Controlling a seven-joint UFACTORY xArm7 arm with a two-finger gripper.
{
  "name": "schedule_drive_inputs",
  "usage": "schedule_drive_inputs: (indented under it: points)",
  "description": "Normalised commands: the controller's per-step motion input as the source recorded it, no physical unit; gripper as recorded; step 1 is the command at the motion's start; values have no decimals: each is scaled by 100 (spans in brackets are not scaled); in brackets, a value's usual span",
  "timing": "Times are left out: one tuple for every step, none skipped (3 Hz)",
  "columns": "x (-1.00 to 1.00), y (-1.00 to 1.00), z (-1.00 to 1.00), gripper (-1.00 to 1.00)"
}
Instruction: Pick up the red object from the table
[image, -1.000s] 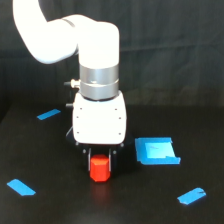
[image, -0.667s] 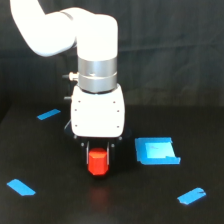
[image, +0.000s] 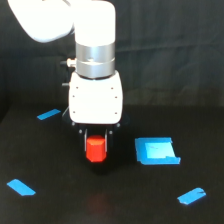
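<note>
The red object (image: 96, 149) is a small red-orange block held between my gripper's (image: 96, 150) dark fingers, below the white gripper body in the middle of the exterior view. The gripper is shut on it and holds it a little above the black table (image: 60, 205). A faint reddish reflection shows on the table under it. The fingers hide the block's sides.
A blue square piece (image: 156, 151) lies just to the exterior view's right of the block. Blue tape strips lie at the left back (image: 48, 114), the front left (image: 21, 187) and the front right (image: 191, 195).
The arm has risen with the red object in the gripper; the block has left the table surface. The blue pieces have not moved.
</note>
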Motion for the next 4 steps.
schedule_drive_inputs:
  points:
    - [7, 18, 85, -100]
    - [5, 14, 94, -89]
    - [1, 15, 94, -97]
    - [-1, 6, 70, -100]
